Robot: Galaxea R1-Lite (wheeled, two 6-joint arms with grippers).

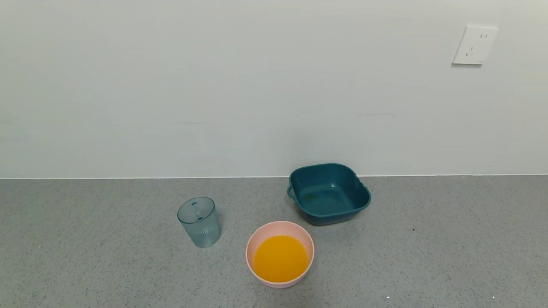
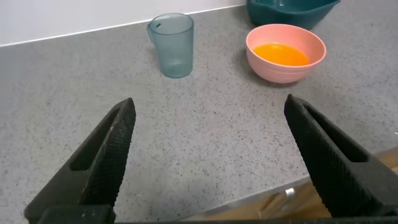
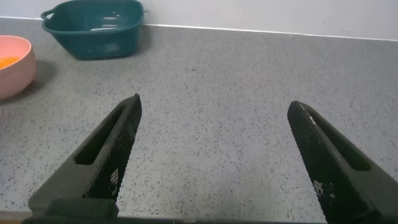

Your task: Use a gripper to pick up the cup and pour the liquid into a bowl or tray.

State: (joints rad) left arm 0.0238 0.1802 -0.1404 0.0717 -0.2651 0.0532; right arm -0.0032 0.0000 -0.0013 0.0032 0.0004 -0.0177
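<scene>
The pale blue-green ribbed cup (image 1: 199, 221) stands upright and empty on the grey counter, left of the pink bowl (image 1: 257, 244). The orange liquid (image 1: 280, 258) lies in the pink bowl. Both also show in the left wrist view: the cup (image 2: 171, 45) and the bowl (image 2: 280, 67) with the liquid (image 2: 283, 53). My left gripper (image 2: 210, 107) is open and empty, well back from the cup, over the counter's front edge. My right gripper (image 3: 214, 106) is open and empty over bare counter. Neither gripper shows in the head view.
A dark teal square basin (image 1: 329, 193) with side handles stands behind the bowl near the wall, also in the right wrist view (image 3: 93, 28). A wall socket (image 1: 474, 45) is at the upper right. The counter's front edge (image 2: 273, 193) shows below the left gripper.
</scene>
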